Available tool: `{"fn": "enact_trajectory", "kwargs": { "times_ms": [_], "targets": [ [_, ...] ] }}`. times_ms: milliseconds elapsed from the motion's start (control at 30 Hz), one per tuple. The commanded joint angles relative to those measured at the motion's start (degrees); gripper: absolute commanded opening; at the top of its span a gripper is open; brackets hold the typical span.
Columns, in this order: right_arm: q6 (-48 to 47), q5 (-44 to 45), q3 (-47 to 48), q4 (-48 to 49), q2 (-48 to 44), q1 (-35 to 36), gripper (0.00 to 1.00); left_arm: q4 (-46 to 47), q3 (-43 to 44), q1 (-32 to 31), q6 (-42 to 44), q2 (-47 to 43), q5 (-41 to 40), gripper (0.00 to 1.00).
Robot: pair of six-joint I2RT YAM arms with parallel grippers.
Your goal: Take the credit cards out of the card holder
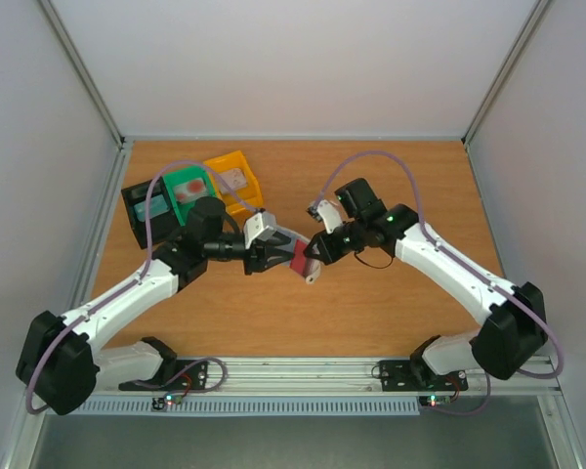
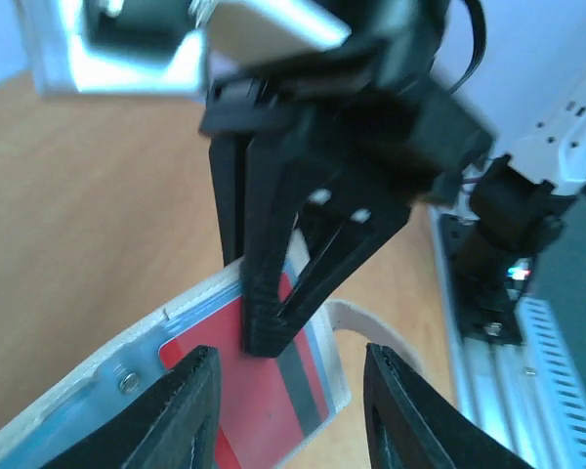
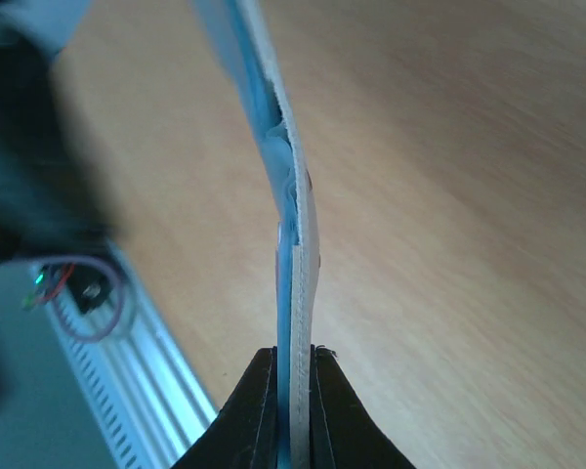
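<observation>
The right end effector (image 3: pixel 293 363) is pressed together on one edge of the card holder (image 3: pixel 295 225) and pinches it clear of the bench (image 1: pixel 420 176), roughly above the bench centre, a little toward the near edge. The left end effector (image 2: pixel 291 396) faces it from the opposite side with its fingers spread, one on each side of the exposed end of the reddish-pink card (image 2: pixel 269 410). No contact with the card can be confirmed. The card sits in its pocket with its dark stripe visible. A bluish layer (image 2: pixel 63 442) shows through the neighbouring pocket and is probably the second card, though this cannot be confirmed. The step in hand appears to be the first extraction: neither card is out, so the task is at an early stage. The next move calls for the left fingers to close on the holder itself, not on the card alone. The right grip must then open and take a new hold, while the left fingers hold the sleeve steady. The holder bows visibly in the right wrist view, so a skewed pull may bind the card.
</observation>
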Motion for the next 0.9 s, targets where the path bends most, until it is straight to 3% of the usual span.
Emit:
{"fn": "enact_trajectory", "kwargs": {
  "times_ms": [0, 233, 633, 767, 867],
  "targets": [
    [-9.30, -1.98, 3.88, -5.34, -3.53, 4.99, 0.02, 1.60, -2.83, 0.07, -6.40, -2.36, 7.51, 0.41],
    [-12.63, -4.37, 5.67, -6.39, -5.66, 9.02, 0.02, -8.30, -3.83, 0.55, -7.14, -7.66, 5.10, 0.36],
    [-15.29, -8.34, 6.62, -0.01, -9.12, 10.58, 0.01, -4.91, -5.62, 0.44, -5.14, -9.03, 7.52, 0.32],
    [-15.78, -8.19, 7.43, 1.16, -7.85, 10.56, 0.01, -2.25, -6.39, 0.48, -3.83, -9.21, 8.90, 0.19],
    [-16.20, -8.34, 7.43, 1.17, -7.11, 10.61, 0.01, -1.79, -6.54, 0.48, -3.32, -9.28, 9.56, 0.04]
  ]
}}
